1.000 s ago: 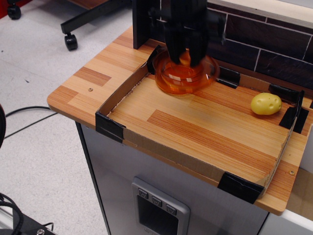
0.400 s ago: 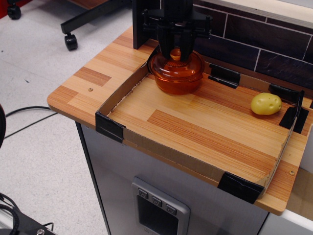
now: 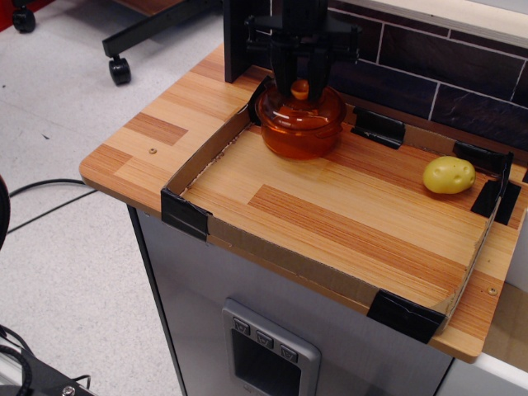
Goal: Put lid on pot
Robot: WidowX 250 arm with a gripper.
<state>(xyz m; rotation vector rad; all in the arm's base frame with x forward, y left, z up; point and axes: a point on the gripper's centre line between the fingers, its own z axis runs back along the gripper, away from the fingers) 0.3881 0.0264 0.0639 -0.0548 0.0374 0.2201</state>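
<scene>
The orange pot stands in the far left corner of the cardboard-walled tray. The domed orange lid sits level on the pot's rim and covers it. My black gripper hangs straight down over the lid. Its two fingers stand on either side of the lid's small knob, and the knob shows between them. The fingers are closed on the knob, so the gripper still holds it. The upper arm hides the wall behind it.
A yellow potato lies at the tray's far right. Black brackets hold the tray's corners. A dark tiled wall runs behind the counter. The wooden counter's front and left edges drop to the floor.
A second ago my gripper held the lid tilted above the open pot. The lid has come down and now rests flat on the pot, and the fingers are still closed on the knob.
</scene>
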